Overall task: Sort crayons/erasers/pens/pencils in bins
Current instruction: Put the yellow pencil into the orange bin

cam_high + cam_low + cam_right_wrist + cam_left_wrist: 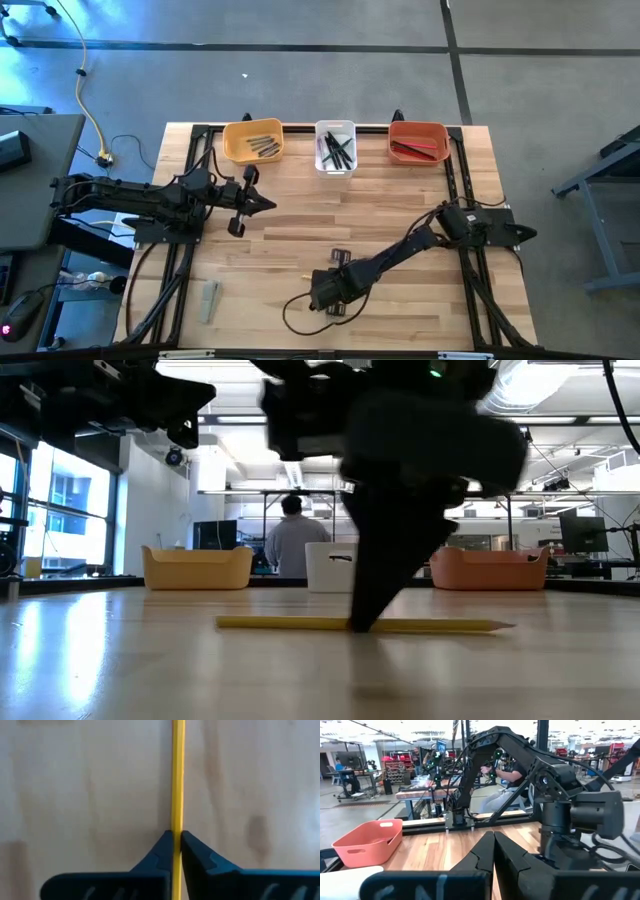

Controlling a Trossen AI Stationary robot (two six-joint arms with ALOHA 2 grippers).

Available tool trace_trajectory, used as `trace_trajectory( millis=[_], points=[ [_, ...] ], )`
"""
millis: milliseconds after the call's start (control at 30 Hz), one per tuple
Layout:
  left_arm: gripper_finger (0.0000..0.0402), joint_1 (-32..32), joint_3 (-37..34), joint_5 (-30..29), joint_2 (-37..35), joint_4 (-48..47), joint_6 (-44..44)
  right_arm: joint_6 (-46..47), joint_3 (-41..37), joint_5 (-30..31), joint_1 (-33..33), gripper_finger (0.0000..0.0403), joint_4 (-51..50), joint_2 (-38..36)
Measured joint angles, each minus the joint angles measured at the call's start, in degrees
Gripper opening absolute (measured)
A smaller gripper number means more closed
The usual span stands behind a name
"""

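Note:
The yellow pencil (280, 623) lies flat on the wood table near its near edge, its point toward the right of the low view. My right gripper (177, 842) comes down on it from above, shut on its middle; in the high view the arm (325, 290) hides the pencil. My left gripper (262, 203) hovers shut over the table's left half, touching nothing. At the far edge stand the yellow-orange bin (253, 140) with grey sticks, the white bin (335, 147) with black and green pens, and the red-orange bin (418, 140) with red pencils. My right gripper pinches the yellow pencil's shaft (177, 827) near its middle between the two fingertips (162, 847). The fingers come from above, pointing down, one on each side of the shaft. The pencil lies level with its whole length on the table (450, 626).
A grey block (209, 300) lies near the table's near-left corner. Black frame rails run along the table's left and right sides. A person (292, 545) sits in the room beyond the far edge.

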Motion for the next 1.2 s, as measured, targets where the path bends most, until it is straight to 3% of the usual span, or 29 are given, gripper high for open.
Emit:
trace_trajectory(
  millis=[200, 400, 600, 733, 867, 1000, 1200],
  points=[
    [0.0001, 0.0, 0.0, 0.0, 0.0, 0.0, -0.4, -1.9, -0.3, 5.9, -0.1, 0.0008, -3.9, -3.6],
    [0.0001, 0.0, 0.0, 0.0, 0.0, -0.5, -0.4, -2.0, -5.6, 9.7, 0.6, 0.0003, 0.1, -7.4],
    [0.0001, 0.0, 0.0, 0.0, 0.0, -0.5, -0.4, -6.3, -22.6, 11.6, 1.0, 0.0003, 20.5, -16.3],
    [0.0001, 0.0, 0.0, -0.2, 0.0, -0.4, -0.4, -8.5, -36.7, 16.0, 0.8, 0.0002, 38.1, -25.4],
    [0.0, 0.0, 0.0, -0.4, 0.0, -0.4, -0.4, -9.5, -48.6, 19.4, -0.8, 0.0002, 48.5, -34.7],
    [0.0001, 0.0, 0.0, -0.4, 0.0, -0.4, -0.4, -10.1, -55.4, 25.4, -3.8, 0.0002, 47.8, -44.7],
    [0.0001, 0.0, 0.0, -0.5, 0.0, -0.4, -0.4, -17.1, -59.7, 30.9, -13.0, 0.0002, 37.0, -58.5]
  ],
)
